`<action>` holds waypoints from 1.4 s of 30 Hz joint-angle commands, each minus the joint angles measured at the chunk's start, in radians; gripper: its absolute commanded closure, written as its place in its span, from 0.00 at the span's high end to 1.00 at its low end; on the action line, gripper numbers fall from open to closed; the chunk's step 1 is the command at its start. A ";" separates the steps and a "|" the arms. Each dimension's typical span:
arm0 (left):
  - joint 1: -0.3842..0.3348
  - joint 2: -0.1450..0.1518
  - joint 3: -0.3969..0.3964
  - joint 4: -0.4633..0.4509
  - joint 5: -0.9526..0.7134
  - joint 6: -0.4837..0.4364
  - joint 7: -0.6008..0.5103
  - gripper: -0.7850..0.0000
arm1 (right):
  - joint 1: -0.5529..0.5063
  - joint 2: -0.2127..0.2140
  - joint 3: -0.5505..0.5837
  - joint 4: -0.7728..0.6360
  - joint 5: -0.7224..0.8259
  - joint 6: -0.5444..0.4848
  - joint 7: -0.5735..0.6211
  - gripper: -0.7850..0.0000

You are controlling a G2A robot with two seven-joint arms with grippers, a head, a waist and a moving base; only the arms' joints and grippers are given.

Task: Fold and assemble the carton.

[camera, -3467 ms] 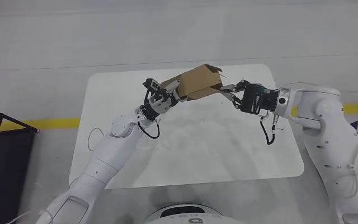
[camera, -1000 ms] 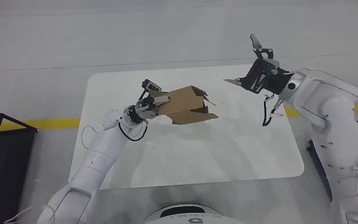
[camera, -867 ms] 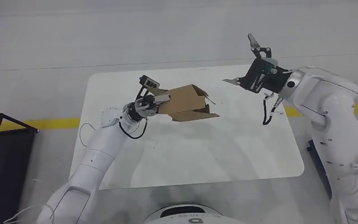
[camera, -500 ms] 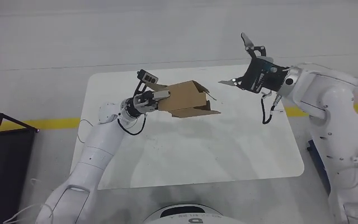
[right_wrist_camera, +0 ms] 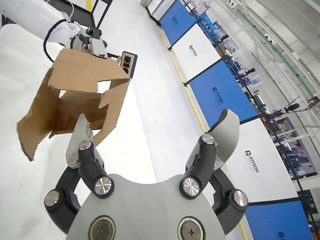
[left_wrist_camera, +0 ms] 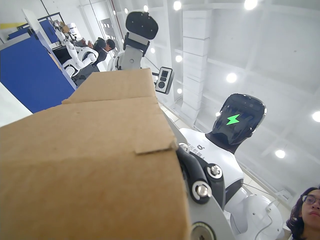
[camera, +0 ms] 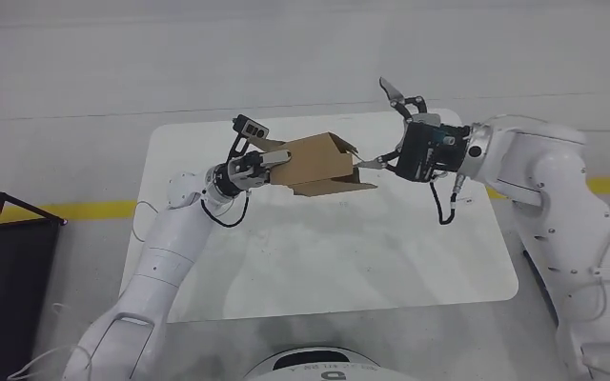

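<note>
My left gripper [camera: 274, 158] pinches the brown cardboard carton [camera: 319, 160], a hollow rectangular sleeve. My right gripper [camera: 374, 124] stands spread beside its open end

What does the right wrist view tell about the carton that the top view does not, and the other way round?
The right wrist view adds the carton's open end: hollow inside, loose flaps, one fingertip close to a flap, contact unclear. The top view adds the whole white table beneath the carton, with a gripper at each end of the carton. Both show the left gripper shut on the carton and the right gripper open.
</note>
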 commanded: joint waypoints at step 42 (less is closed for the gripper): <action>0.039 -0.006 -0.043 -0.078 0.060 -0.035 0.035 0.00 | -0.121 0.027 0.051 -0.068 0.016 -0.112 0.111 0.48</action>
